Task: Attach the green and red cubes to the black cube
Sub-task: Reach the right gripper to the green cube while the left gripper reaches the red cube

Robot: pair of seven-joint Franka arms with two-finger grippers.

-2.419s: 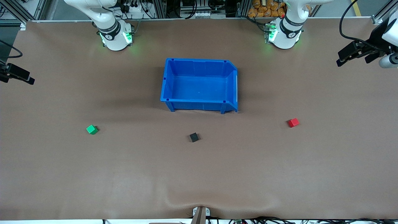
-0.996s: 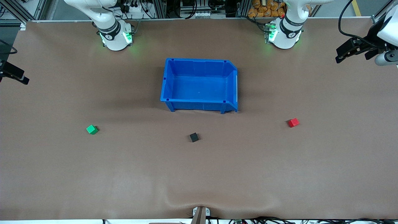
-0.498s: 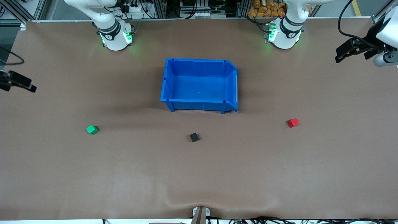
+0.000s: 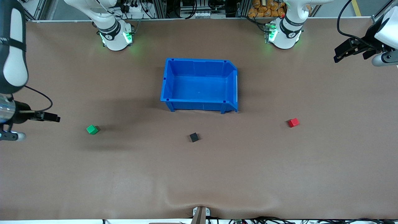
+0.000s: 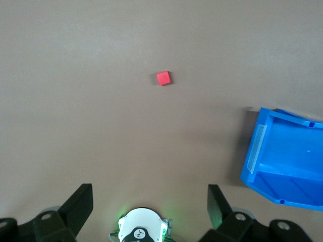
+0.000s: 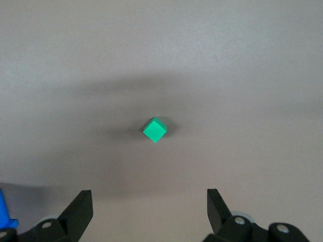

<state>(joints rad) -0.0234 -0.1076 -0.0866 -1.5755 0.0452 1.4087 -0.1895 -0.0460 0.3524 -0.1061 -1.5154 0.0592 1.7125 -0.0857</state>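
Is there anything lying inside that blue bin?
No, the front view shows the blue bin with a bare floor, while the green cube, black cube and red cube all sit on the table outside it.

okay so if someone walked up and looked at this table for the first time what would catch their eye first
Probably the big blue bin, standing empty mid-table between the two arm bases. Nearer the front camera, three tiny cubes lie far apart in a loose row: the green cube toward the right arm's end, the black cube in the middle, the red cube toward the left arm's end. The right end effector hangs open near the green cube.
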